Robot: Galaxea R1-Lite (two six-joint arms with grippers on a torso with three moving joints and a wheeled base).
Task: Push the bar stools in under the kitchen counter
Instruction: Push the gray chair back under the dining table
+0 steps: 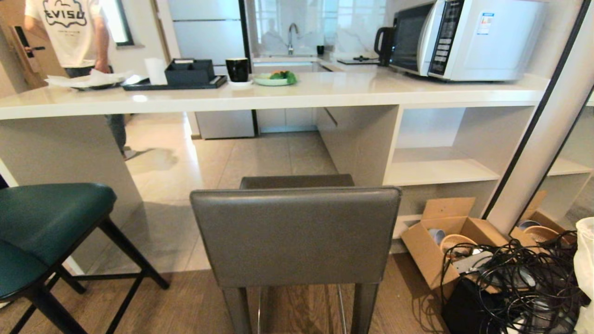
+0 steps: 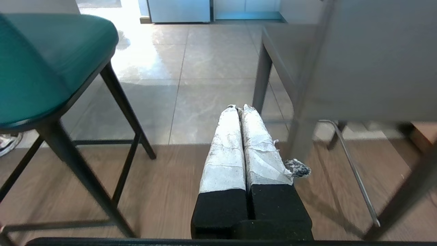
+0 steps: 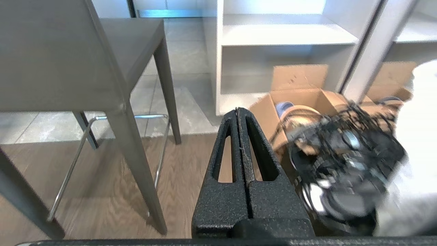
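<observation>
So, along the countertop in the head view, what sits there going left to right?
White paper, black tray with its organizer box, black mug, green plate, microwave, all on the kitchen counter.

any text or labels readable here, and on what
"EVISU": on the white t-shirt of the person behind the kitchen counter.
Microwave: brand line, button labels and sticker are too small to read.
Nothing else carries text.
</observation>
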